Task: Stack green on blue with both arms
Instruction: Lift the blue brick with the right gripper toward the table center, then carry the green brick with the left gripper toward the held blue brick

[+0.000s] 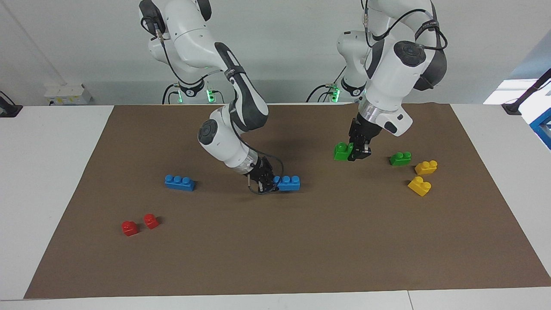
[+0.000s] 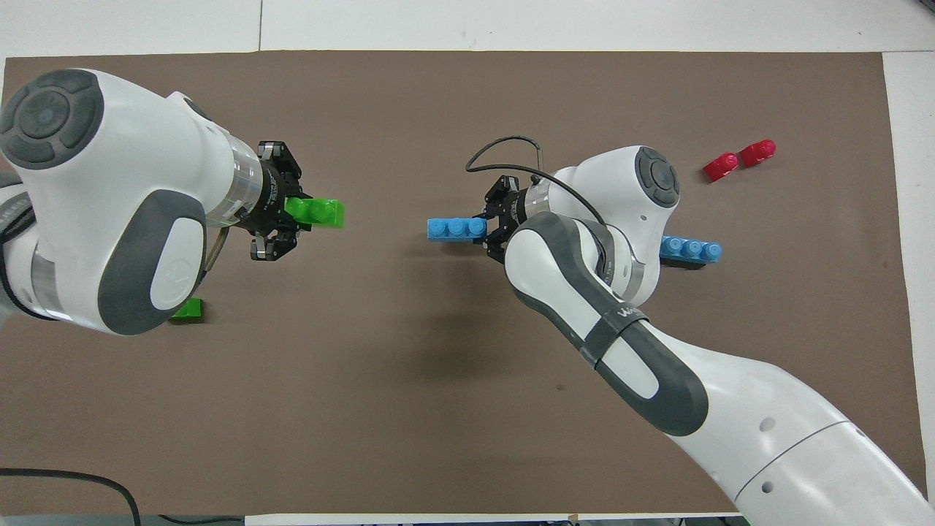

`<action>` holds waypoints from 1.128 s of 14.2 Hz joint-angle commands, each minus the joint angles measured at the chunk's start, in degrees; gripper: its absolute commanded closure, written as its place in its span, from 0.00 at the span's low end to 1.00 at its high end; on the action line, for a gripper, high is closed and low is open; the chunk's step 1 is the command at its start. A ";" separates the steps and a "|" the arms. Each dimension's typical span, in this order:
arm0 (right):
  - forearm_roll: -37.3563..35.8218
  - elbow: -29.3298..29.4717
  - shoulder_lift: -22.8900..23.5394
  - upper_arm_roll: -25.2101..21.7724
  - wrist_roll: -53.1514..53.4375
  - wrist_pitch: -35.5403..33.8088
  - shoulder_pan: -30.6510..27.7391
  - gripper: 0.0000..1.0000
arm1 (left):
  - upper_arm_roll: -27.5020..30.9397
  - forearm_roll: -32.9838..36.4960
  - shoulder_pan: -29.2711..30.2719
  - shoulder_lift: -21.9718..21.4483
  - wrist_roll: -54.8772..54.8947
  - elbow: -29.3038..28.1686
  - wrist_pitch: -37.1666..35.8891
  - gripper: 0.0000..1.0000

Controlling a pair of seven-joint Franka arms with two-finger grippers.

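My left gripper (image 1: 354,151) (image 2: 286,219) is shut on a green two-stud brick (image 1: 343,151) (image 2: 315,212) and holds it up over the brown mat (image 1: 275,249), toward the left arm's end. My right gripper (image 1: 270,181) (image 2: 491,228) is shut on one end of a blue three-stud brick (image 1: 288,182) (image 2: 454,229), low at the middle of the mat; I cannot tell if it touches. The two held bricks are apart, with bare mat between them. A second green brick (image 1: 400,158) (image 2: 188,308) and a second blue brick (image 1: 180,182) (image 2: 691,250) lie on the mat.
Two yellow two-stud bricks (image 1: 426,166) (image 1: 419,186) lie beside the second green brick, hidden under my left arm in the overhead view. Two small red bricks (image 1: 129,227) (image 1: 150,221) (image 2: 721,166) lie toward the right arm's end, farther from the robots than the second blue brick.
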 commanded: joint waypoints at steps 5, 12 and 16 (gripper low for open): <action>1.33 -4.93 -1.69 0.61 -4.06 4.26 0.03 1.00 | 0.77 0.28 -4.65 4.28 0.14 0.40 4.65 1.00; 1.33 -5.28 -1.16 0.70 -4.76 6.03 1.08 1.00 | 0.86 2.73 -9.75 9.30 -6.86 0.76 7.90 1.00; 3.34 -5.64 -0.81 0.70 -6.95 6.82 1.08 1.00 | 0.95 6.16 -13.71 15.36 -12.59 4.44 9.49 1.00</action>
